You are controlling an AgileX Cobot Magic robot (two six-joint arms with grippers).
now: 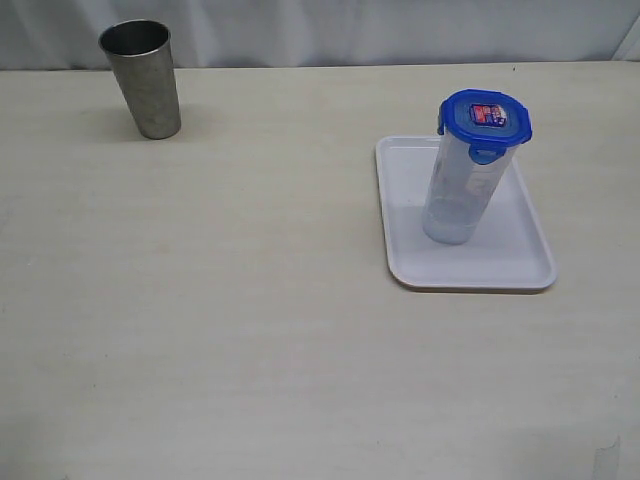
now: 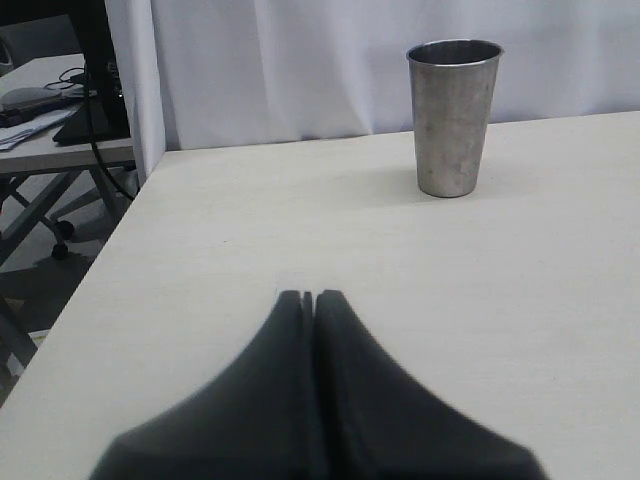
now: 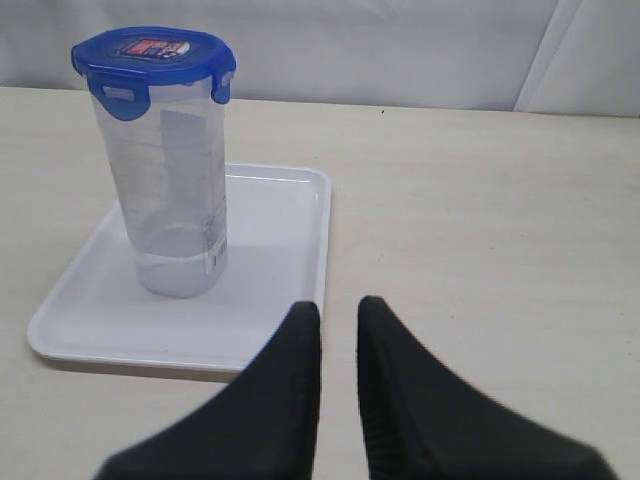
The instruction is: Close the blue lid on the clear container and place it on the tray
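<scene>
Clear container [image 1: 455, 190]: stands upright on the white tray [image 1: 520, 265], near its middle, and neither gripper touches it.
Blue lid [image 1: 485, 118]: sits on the rim with the sticker facing up. The flaps that show look folded down; the far side is hidden.
Progress: judging by how things lie, the task looks finished or nearly so.
Handling: it seems empty and thin-walled, so probably light. Being tall and narrow, it should tip easily, and its smooth sides may slip or flex under a hard squeeze.
Where to hold: across the body just below the lid, not by the flaps.
Left gripper [image 2: 308, 297]: jaws pressed together, empty, over the bare table with the steel cup [image 2: 455, 115] well beyond.
Right gripper [image 3: 338, 310]: jaws slightly parted with nothing between them, near the tray's edge, apart from the container.
</scene>
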